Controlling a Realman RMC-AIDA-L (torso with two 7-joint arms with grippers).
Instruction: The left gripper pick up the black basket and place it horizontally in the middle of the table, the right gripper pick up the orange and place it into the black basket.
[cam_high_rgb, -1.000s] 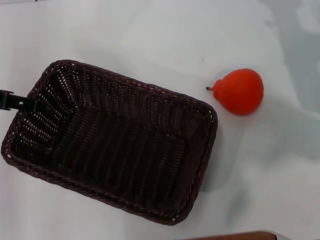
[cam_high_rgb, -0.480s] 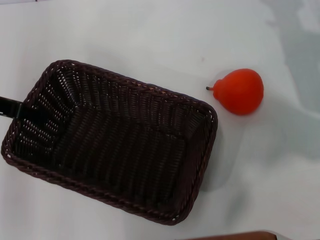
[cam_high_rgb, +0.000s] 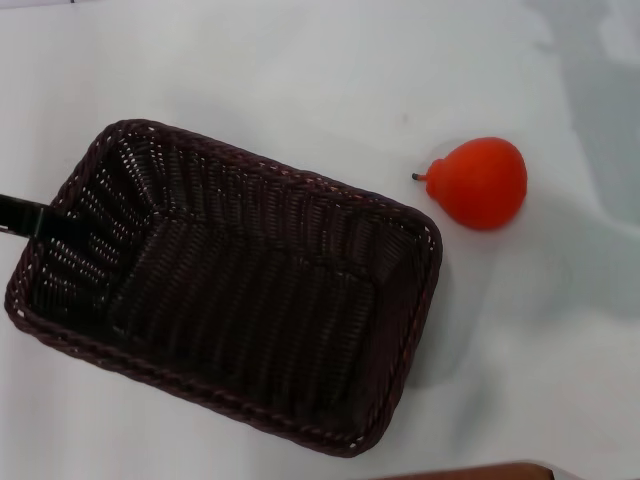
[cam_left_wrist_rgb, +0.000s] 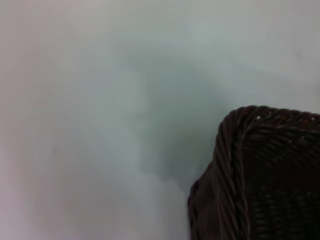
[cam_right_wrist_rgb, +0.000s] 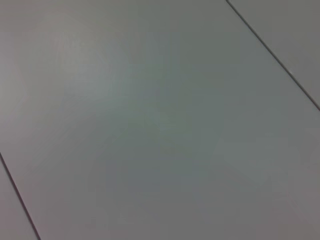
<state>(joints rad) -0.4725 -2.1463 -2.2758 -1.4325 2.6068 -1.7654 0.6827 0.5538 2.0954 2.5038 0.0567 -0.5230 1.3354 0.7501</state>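
The black basket (cam_high_rgb: 240, 300) lies empty and slanted on the white table (cam_high_rgb: 300, 70), left of centre in the head view. A corner of it also shows in the left wrist view (cam_left_wrist_rgb: 260, 175). My left gripper (cam_high_rgb: 30, 216) reaches in from the left edge and grips the basket's left short rim; only a black finger shows. The orange (cam_high_rgb: 482, 183), red-orange and pear-shaped with its stem pointing left, lies on the table just past the basket's far right corner, apart from it. My right gripper is out of view.
A brown edge (cam_high_rgb: 470, 470) shows at the bottom of the head view. The right wrist view shows only a plain grey surface (cam_right_wrist_rgb: 160, 130) with thin dark lines.
The basket has shifted slightly right and toward me with the left gripper on its rim. The orange has not moved.
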